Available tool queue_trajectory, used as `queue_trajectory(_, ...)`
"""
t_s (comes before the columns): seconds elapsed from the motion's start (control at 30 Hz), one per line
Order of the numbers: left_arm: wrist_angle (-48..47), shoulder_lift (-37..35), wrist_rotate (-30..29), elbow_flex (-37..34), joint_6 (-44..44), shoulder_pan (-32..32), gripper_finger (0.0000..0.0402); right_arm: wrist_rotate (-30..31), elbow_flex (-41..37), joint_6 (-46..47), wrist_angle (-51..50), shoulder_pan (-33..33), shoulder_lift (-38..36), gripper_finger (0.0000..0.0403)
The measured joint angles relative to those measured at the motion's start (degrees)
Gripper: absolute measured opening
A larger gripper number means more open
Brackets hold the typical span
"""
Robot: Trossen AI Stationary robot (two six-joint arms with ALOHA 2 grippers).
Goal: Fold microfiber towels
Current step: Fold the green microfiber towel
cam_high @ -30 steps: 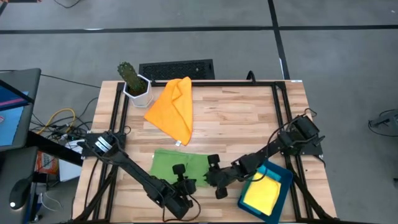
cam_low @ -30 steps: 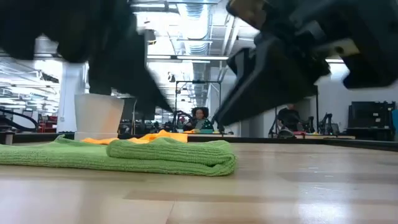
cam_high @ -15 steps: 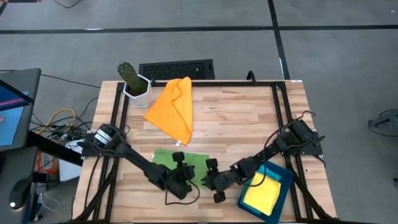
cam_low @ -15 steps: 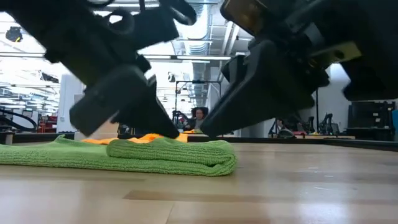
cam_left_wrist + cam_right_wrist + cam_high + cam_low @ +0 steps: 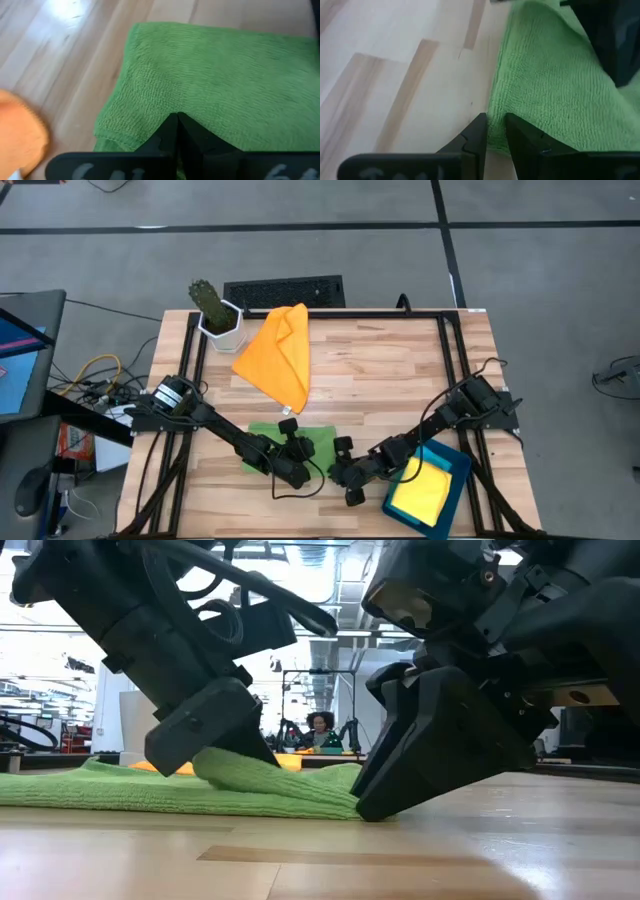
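**Both grippers at the green towel, front of table**

You find the green towel (image 5: 300, 448) lying folded on the wooden table (image 5: 390, 380), near the front edge and between the two arms. The left gripper (image 5: 292, 467) rests on top of this towel with its fingers (image 5: 176, 132) pressed together; in the left wrist view the closed tips press into the cloth. The right gripper (image 5: 340, 470) sits at the towel's right edge, its fingers (image 5: 479, 131) slightly apart at the hem of the cloth, as the right wrist view shows.

You see the orange towel (image 5: 278, 352) lying loose toward the back of the table, beside a potted cactus (image 5: 212, 307). The yellow towel (image 5: 420, 490) lies in the dark teal tray (image 5: 456, 465) at the front right corner.
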Motion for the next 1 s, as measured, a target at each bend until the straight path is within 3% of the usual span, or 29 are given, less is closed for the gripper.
queue_trajectory(0.23,2.0,0.1,1.7,0.5,4.3,0.9,0.0002,-0.2,-0.4,-1.8,-5.2,0.0,-3.9,0.0098)
queue_trajectory(0.37,-1.7,-0.3,2.4,3.1,6.1,2.0,0.0002,-0.1,-0.3,-1.5,-9.7,0.9,-7.7,0.0097)
queue_trajectory(0.53,-6.1,-1.6,0.3,6.3,7.1,2.5,0.0002,5.0,-0.4,-2.1,-7.5,2.3,-9.7,0.0097)
queue_trajectory(0.67,-9.3,-1.7,0.3,7.5,7.5,2.5,0.0002,5.7,0.0,-3.0,-1.0,0.9,-7.4,0.0097)
queue_trajectory(0.87,-10.7,-5.7,0.0,8.2,6.5,1.4,0.0002,3.1,-0.3,-1.0,-2.0,-0.5,-3.2,0.0097)
queue_trajectory(1.0,-12.0,-4.0,0.5,7.7,6.5,1.9,0.0002,1.9,-0.1,0.4,-1.5,-0.5,-1.0,0.0097)
